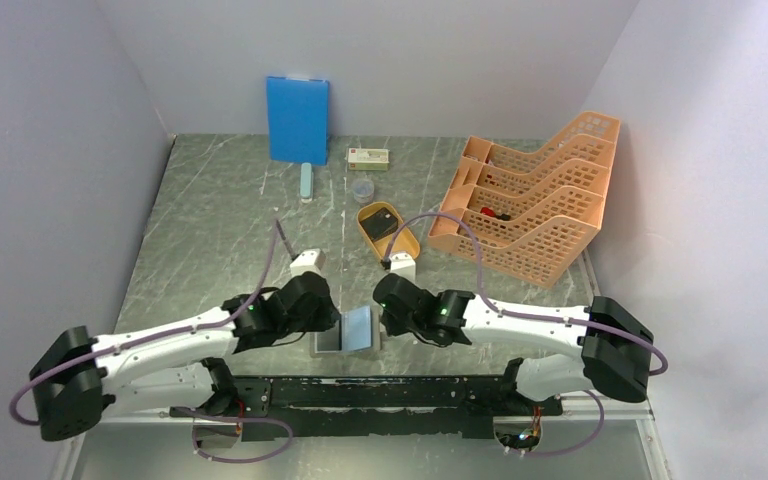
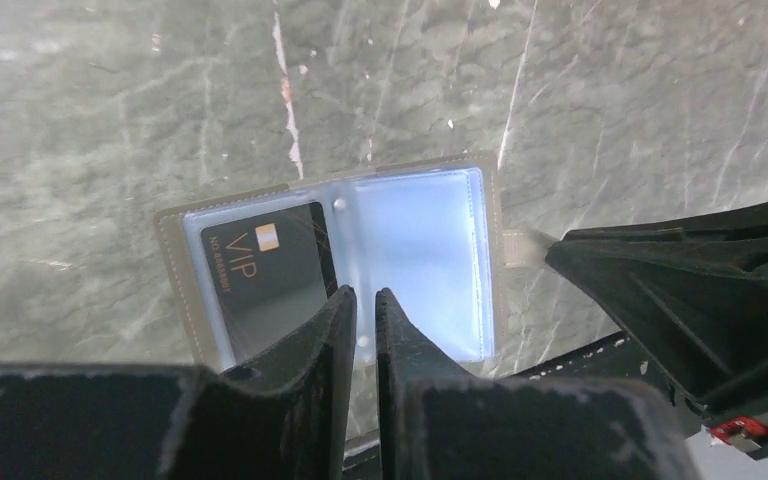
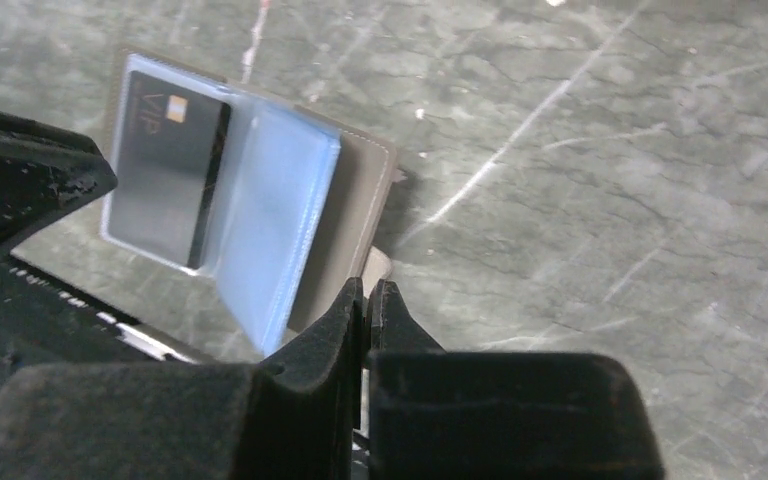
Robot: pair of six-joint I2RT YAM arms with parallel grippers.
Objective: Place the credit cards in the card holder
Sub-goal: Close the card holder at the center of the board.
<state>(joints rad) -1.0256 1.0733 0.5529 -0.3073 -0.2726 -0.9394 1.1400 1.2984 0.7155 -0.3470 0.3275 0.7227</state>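
While card holder (image 2: 420, 260) lies open, right tool (image 3: 367, 290) is clenched at its edge — left tool (image 2: 363, 295) unclear.

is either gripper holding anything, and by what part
Right gripper seems pinched on the side tab of the card holder; left gripper hold cannot be told.

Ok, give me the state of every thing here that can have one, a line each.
card holder, open on the table, inner sleeves up
VIP card, tucked in the sleeve on the left arm's side
dark cards, lying in the orange tray
left gripper, jaws nearly together, nothing seen between them
right gripper, shut, tips at the holder's side tab, grip unclear
blue board, upright against the back wall
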